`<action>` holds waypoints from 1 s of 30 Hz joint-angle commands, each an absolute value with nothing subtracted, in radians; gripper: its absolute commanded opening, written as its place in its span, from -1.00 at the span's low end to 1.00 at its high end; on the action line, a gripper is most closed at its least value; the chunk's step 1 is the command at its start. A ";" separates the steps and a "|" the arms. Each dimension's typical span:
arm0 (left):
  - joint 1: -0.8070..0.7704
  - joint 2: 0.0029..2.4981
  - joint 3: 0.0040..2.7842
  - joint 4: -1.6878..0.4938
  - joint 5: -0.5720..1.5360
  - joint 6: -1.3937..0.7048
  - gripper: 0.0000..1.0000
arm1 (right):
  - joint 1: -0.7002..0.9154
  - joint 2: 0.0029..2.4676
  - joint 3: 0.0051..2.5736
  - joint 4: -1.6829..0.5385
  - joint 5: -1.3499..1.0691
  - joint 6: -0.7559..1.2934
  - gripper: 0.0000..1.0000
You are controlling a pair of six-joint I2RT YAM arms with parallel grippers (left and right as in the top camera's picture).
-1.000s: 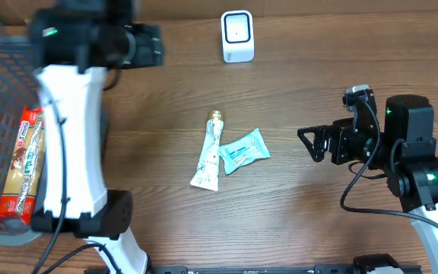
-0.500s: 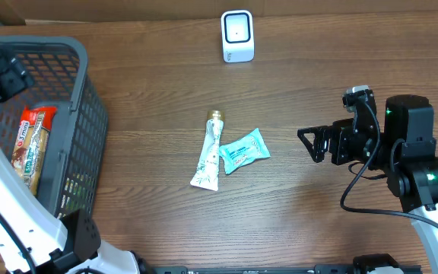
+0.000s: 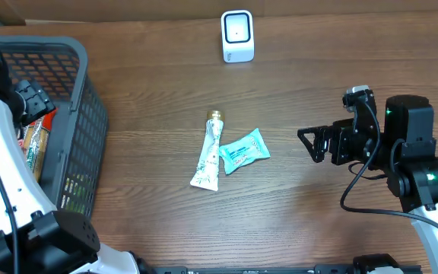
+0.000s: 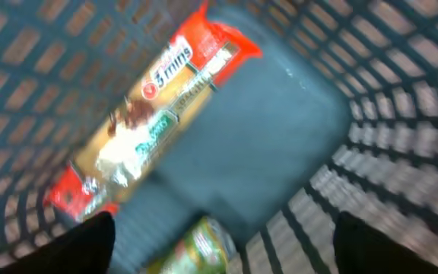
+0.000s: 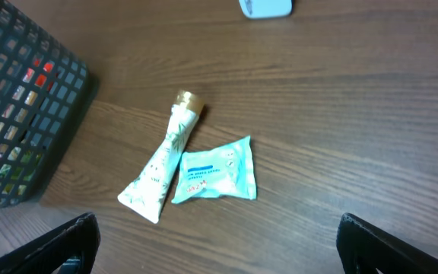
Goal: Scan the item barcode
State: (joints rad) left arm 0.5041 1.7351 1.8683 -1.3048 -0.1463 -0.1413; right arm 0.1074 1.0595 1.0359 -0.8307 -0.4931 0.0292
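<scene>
My left gripper (image 4: 219,260) hangs open inside the dark mesh basket (image 3: 82,114) at the table's left; in the overhead view the left gripper (image 3: 30,100) is over the basket's middle. Below it lie a red snack bar pack (image 4: 150,114) and a blurred green pack (image 4: 198,247), the green one between the fingertips but not gripped. A white scanner (image 3: 238,36) stands at the back centre. A pale tube (image 3: 210,151) and a teal packet (image 3: 243,150) lie mid-table. My right gripper (image 3: 310,144) is open, well right of them, holding nothing.
The basket's walls (image 4: 401,129) close in around the left gripper. In the right wrist view the tube (image 5: 162,164), teal packet (image 5: 217,171), basket corner (image 5: 21,99) and scanner base (image 5: 266,7) lie ahead of the right gripper (image 5: 226,262) on the wooden table (image 3: 318,68).
The left arm has swung from the back of the table down into the basket, and its jaws have spread a little. The right arm and the mid-table items have not moved.
</scene>
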 commanded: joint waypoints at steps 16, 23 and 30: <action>0.511 1.729 1.384 -0.694 -0.315 0.200 1.00 | 0.114 1.057 1.060 -0.841 -0.490 0.025 1.00; 0.565 1.738 1.305 -0.623 -0.325 0.212 0.99 | 0.114 1.057 1.060 -0.846 -0.490 0.025 1.00; 0.620 1.747 1.242 -0.548 -0.321 0.259 0.99 | 0.114 1.057 1.060 -0.859 -0.490 0.025 1.00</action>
State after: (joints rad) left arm 0.6056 1.7374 1.2667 -0.5735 -0.3103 0.2237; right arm 0.1074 1.0595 1.0359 -0.8581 -0.4904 0.0296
